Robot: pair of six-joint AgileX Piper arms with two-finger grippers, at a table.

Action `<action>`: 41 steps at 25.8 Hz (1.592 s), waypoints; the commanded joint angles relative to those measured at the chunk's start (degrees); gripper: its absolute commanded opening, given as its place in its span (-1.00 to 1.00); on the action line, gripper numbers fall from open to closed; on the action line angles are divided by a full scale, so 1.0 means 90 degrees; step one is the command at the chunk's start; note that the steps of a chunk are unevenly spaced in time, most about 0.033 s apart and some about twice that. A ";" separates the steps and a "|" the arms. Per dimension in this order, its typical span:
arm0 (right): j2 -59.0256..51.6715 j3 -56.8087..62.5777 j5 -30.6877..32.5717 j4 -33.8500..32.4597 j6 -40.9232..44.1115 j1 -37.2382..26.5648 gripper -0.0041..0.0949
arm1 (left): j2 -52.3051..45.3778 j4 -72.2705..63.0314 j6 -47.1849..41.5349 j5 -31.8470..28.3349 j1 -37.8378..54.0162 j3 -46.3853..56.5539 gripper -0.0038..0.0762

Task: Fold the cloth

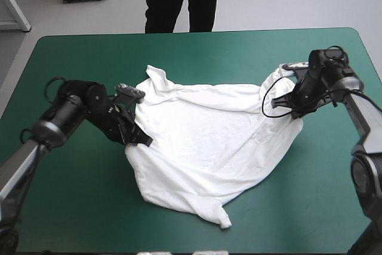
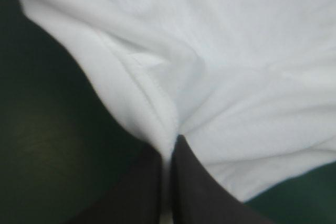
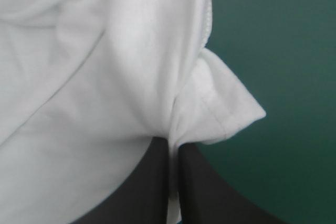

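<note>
The left arm (image 1: 70, 107) is black just behind its gripper, built of rounded, drum-shaped joint housings. Farther back from the gripper a grey metallic collar leads into a grey tubular link. The left gripper (image 2: 170, 148) carries two broad black fingers (image 2: 137, 192). They are fin-shaped, smooth and matte, wide at the base and curving to a narrow tip (finer surface detail is too dark to resolve). The right arm (image 1: 325, 76) has the same black housings behind its gripper, then a pale grey link and a large dark round joint. The right gripper (image 3: 175, 145) has a matching pair of plain black curved fins.
</note>
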 commanded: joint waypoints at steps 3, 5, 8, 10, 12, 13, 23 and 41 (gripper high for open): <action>-0.2026 -0.0668 0.0116 -0.0060 0.0152 -0.0170 -0.94 | -0.1502 0.0221 -0.0156 0.0489 -0.0035 -0.1775 -0.93; -0.2711 -0.1008 0.0024 0.0066 0.0182 -0.0170 -0.94 | -0.1836 0.0322 -0.0156 0.0489 -0.0035 -0.2741 -0.93; -0.3558 -0.1653 -0.0100 0.0210 0.0317 -0.0170 -0.94 | -0.1918 0.0197 -0.0156 0.0466 -0.0035 -0.4673 -0.93; -0.3935 -0.2111 -0.0169 0.0272 0.0333 -0.0156 -0.94 | -0.1905 -0.0052 -0.0156 0.0319 -0.0035 -0.5659 -0.93; -0.4230 -0.2570 -0.0153 0.0343 0.0385 -0.0156 -0.94 | -0.1905 -0.0178 -0.0156 0.0434 -0.0035 -0.6322 -0.93; -0.4428 -0.2721 -0.0124 0.0426 0.0412 -0.0156 -0.94 | -0.1956 -0.0279 -0.0325 0.0497 -0.0035 -0.6552 -0.93; -0.5222 -0.2405 0.0254 0.0636 0.0556 0.0135 -0.94 | -0.2552 -0.0373 -0.0660 0.0509 -0.0035 -0.5858 -0.93; -0.4289 0.1077 -0.0636 0.0605 0.0816 0.0170 -0.94 | -0.1617 0.0578 -0.1130 0.0421 -0.0035 -0.2506 -0.93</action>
